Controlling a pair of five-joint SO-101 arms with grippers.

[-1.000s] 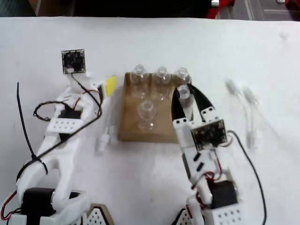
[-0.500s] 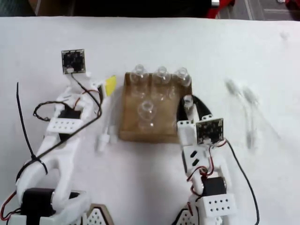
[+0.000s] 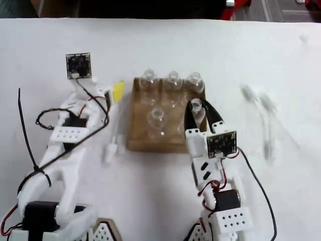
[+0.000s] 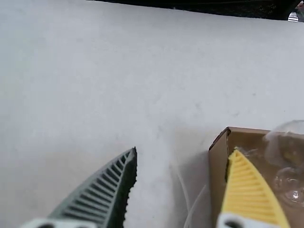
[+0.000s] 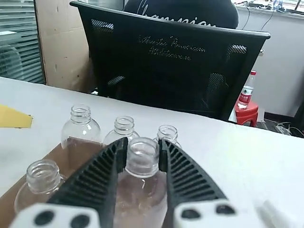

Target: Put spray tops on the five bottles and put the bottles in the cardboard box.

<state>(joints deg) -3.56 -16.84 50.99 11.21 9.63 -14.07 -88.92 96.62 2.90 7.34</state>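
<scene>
Spray top (image 3: 111,148) lies on the counter (image 3: 150,191), just beside the near left corner of the box (image 3: 135,142). Right fingers (image 5: 102,175) are clamped on the neck of an uncapped bottle (image 5: 142,156) at the box's right side. Second bottle (image 3: 157,118) stands mid-box, uncapped. Left fingers (image 4: 247,190) are spread wide, holding nothing, beside the box's far left corner. Three bottles (image 3: 173,79) stand in a row along the far wall, uncapped.

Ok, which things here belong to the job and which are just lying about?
Job: cardboard box; bottle in the right jaws; four more in the box; spray tops left and right of it.
Lying about: black chair; red-capped bottle in the room behind.
</scene>
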